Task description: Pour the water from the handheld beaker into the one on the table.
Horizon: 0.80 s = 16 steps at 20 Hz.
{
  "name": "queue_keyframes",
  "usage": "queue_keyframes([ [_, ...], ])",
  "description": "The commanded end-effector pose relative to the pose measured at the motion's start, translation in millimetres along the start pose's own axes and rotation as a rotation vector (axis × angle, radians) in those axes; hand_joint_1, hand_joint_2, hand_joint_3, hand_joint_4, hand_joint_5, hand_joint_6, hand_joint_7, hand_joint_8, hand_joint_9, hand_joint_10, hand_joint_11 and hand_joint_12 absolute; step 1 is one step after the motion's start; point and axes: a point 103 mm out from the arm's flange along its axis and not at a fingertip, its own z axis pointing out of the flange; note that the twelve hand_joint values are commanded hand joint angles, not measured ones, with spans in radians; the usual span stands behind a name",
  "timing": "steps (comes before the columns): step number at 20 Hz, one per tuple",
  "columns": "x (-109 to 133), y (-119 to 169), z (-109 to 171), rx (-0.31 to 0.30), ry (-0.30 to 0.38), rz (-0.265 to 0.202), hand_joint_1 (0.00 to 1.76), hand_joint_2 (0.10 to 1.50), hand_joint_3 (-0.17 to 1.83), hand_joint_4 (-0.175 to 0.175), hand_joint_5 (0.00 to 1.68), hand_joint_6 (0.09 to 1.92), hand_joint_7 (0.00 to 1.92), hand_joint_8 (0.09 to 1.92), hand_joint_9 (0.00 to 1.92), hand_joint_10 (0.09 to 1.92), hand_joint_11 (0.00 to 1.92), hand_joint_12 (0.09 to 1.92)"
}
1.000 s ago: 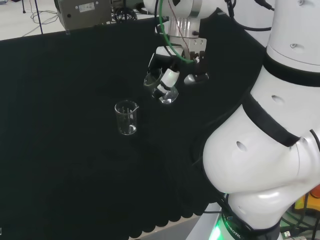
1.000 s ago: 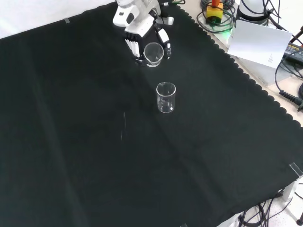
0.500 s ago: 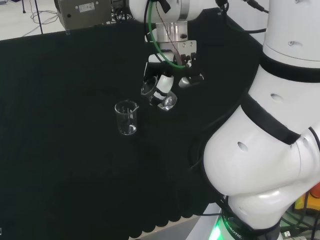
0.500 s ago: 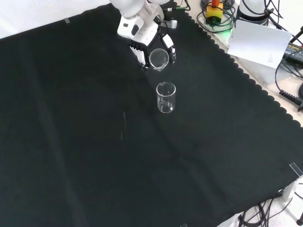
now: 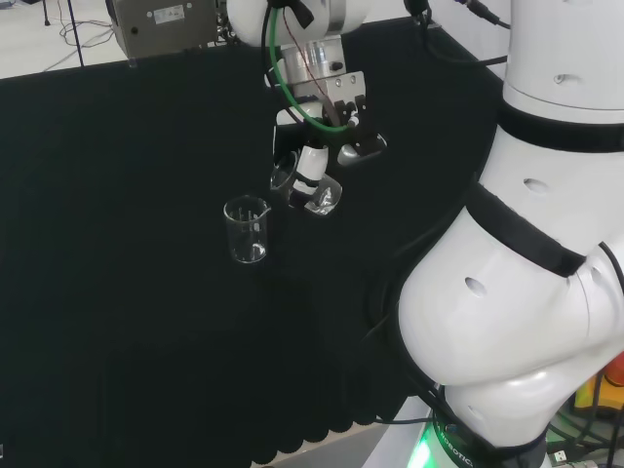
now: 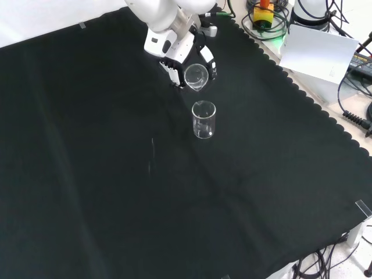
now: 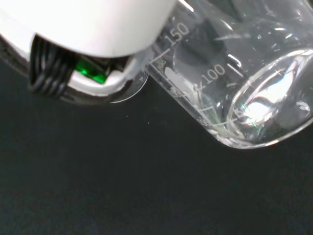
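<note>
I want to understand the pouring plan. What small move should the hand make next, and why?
Probably carry the held beaker a little closer, until its rim is over the mouth of the standing beaker. The hand grips it already tilted, but in the front view it hangs just beyond the standing one, so tipping further now would likely spill on the cloth.

This is a robotics lab: a white arm (image 5: 517, 292) works over a table (image 6: 116, 192) draped in black cloth with graduated glass beakers (image 6: 203, 119), while cables (image 6: 349, 116), a grey equipment box (image 5: 161, 24) and a red-and-yellow stop button (image 6: 264, 11) crowd the edges.
</note>
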Motion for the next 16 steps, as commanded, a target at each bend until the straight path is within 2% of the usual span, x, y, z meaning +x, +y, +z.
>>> queue_keyframes([
  [1, 14, 4, -2, 0.038, -0.050, -0.002, 1.33, 0.56, 0.73, -0.175, 1.42, 0.39, 1.49, 0.33, 1.82, 0.15, 1.46, 0.58],
  [7, 21, 10, -4, 0.071, -0.064, -0.003, 1.33, 0.55, 0.73, -0.175, 1.42, 0.40, 1.49, 0.34, 1.83, 0.16, 1.46, 0.58],
  [16, 24, 14, -7, 0.130, -0.136, 0.024, 1.33, 0.55, 0.75, -0.175, 1.40, 0.45, 1.46, 0.40, 1.82, 0.18, 1.46, 0.57],
])
